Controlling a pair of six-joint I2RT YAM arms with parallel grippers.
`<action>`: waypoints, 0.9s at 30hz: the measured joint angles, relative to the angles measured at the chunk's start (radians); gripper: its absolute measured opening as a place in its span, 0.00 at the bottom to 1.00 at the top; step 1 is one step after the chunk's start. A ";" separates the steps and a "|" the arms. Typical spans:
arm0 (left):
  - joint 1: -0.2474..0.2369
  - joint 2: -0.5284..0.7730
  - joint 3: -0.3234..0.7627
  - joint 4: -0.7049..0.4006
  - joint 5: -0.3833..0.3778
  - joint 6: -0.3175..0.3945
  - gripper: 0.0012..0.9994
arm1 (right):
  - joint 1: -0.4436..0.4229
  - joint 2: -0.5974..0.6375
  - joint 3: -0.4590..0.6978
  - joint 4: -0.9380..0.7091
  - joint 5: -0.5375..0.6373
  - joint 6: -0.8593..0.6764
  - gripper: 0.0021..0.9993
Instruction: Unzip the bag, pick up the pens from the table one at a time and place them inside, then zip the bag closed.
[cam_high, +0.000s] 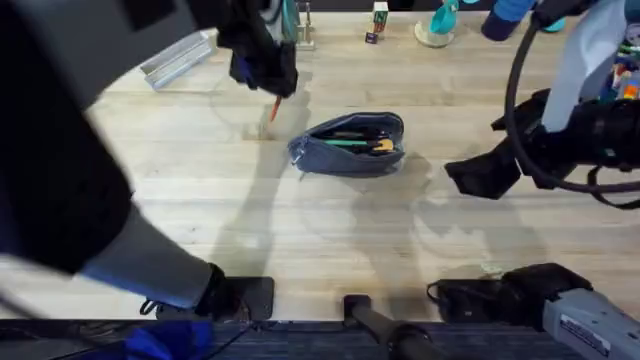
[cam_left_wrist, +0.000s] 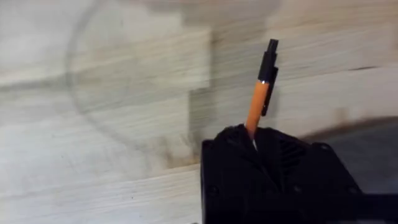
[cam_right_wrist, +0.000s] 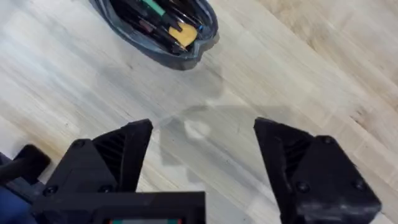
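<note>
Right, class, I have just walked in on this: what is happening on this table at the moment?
Two robot arms are packing a grey-blue fabric pencil pouch, which lies unzipped on the light wooden table with pens already inside. The left claw is shut on a slim orange pen with a dark tip, held above the table beside the pouch, not yet put in. The right claw hangs open and empty over bare wood on the pouch's other side. Zipping is not yet done.
</note>
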 joint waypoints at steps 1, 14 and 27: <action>0.000 -0.028 0.003 0.000 0.016 0.011 0.04 | 0.000 0.000 0.000 0.000 0.000 0.000 1.00; -0.043 -0.200 0.014 -0.058 0.306 0.190 0.04 | 0.000 0.000 0.000 0.000 0.000 0.000 1.00; -0.253 -0.212 0.014 -0.128 0.466 0.419 0.04 | 0.000 0.000 0.000 0.000 0.000 0.000 1.00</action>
